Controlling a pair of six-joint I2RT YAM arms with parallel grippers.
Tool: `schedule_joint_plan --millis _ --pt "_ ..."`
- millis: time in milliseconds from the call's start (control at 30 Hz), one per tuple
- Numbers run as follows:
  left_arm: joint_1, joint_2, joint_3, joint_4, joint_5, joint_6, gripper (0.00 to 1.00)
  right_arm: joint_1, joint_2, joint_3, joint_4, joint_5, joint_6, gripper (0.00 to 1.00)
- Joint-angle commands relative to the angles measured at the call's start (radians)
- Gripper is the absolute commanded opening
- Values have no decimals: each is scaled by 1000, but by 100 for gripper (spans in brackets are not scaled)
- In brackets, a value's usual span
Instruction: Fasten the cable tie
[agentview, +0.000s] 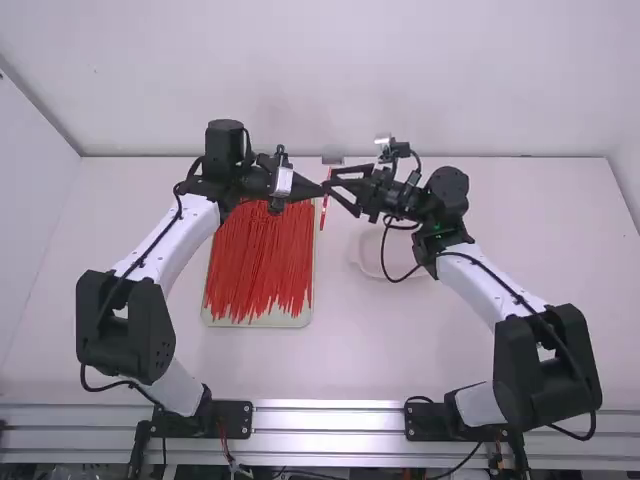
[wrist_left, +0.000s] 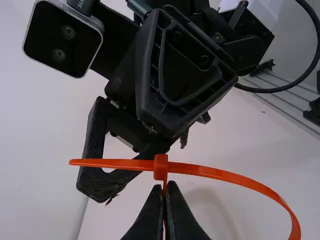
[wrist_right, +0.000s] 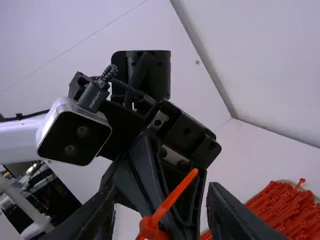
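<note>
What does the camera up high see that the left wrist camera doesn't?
High view's own: the whole left arm and right arm, plus a pile of red ties on a board.

Left wrist view's own: the tie close up, with its head, the left end effector pinched shut just under the head, and the strap curving away.

Shared: the held tie and the right end effector, open beside it.
</note>
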Motion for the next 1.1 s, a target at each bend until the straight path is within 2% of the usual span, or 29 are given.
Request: schedule_joint_plan --millis 0,233,333,400,433,1067 --pt "-5 -6 -8 -4 37 18 2 3 4 24 7 0 0 49" --pt "-5 -6 -8 -5 82 18 2 3 4 24 8 0 0 46" --pt "-5 -6 -8 -2 54 18 2 4 4 24 8 0 0 32" --pt "-4 -6 -8 -4 52 19 2 4 4 24 8 0 0 2" --pt "-5 -6 -8 -5 52 22 2 4 4 24 7 0 1 0" --pt "-4 -6 -11 -30 -11 27 2 4 4 24 28 -7 -22 0"
